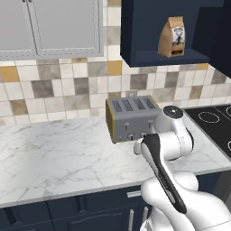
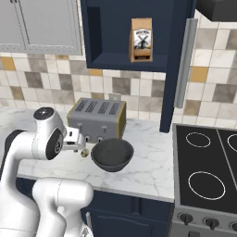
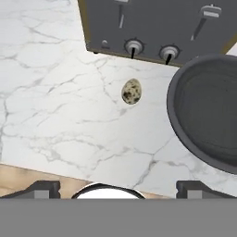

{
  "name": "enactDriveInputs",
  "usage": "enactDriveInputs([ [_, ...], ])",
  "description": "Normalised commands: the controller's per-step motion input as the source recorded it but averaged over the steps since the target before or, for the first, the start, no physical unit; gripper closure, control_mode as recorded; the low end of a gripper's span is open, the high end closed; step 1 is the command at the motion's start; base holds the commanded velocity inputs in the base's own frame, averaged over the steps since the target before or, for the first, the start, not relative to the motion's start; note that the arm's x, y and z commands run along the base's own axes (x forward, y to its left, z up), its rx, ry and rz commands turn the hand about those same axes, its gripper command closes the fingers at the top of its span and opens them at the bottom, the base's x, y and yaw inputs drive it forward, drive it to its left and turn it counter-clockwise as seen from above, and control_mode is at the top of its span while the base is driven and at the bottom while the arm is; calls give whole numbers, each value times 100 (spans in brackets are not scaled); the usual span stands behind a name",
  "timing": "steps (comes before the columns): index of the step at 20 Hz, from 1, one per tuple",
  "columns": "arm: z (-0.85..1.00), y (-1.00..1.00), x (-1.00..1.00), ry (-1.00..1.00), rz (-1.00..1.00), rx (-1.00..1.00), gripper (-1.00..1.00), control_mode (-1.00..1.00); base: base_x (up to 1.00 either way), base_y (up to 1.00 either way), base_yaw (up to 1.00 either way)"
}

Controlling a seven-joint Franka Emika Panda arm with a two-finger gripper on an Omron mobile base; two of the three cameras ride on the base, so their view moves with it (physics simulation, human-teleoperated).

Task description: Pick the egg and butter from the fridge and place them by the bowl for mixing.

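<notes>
One egg (image 3: 131, 91), one bowl (image 2: 112, 154), one toaster (image 1: 132, 118), one coffee bag (image 2: 141, 40)

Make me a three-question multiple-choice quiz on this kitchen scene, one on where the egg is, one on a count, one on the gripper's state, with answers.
1. Where does the egg lie?
A. inside the bowl
B. on the counter between toaster and bowl
C. on the stove

2. How many slots does the toaster have on top?
A. two
B. four
C. six

3. How is the gripper?
A. open and empty
B. shut on the egg
C. shut on the bowl's rim

Answers:
1 B: the hand view shows it on the marble counter before the toaster, left of the bowl.
2 B: four slots show on its top.
3 A: the fingertips stand wide apart, nothing between them.
</notes>
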Motion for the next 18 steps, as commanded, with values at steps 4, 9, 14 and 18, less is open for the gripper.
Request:
enactDriveInputs([
  [4,0,1,-4,0,0,0,-100,100,0,0,0],
  [9,0,0,0,0,0,0,-100,100,-15,3,4],
  [14,0,0,0,0,0,0,-100,100,-53,6,54],
  [18,0,0,0,0,0,0,-100,100,-13,0,98],
])
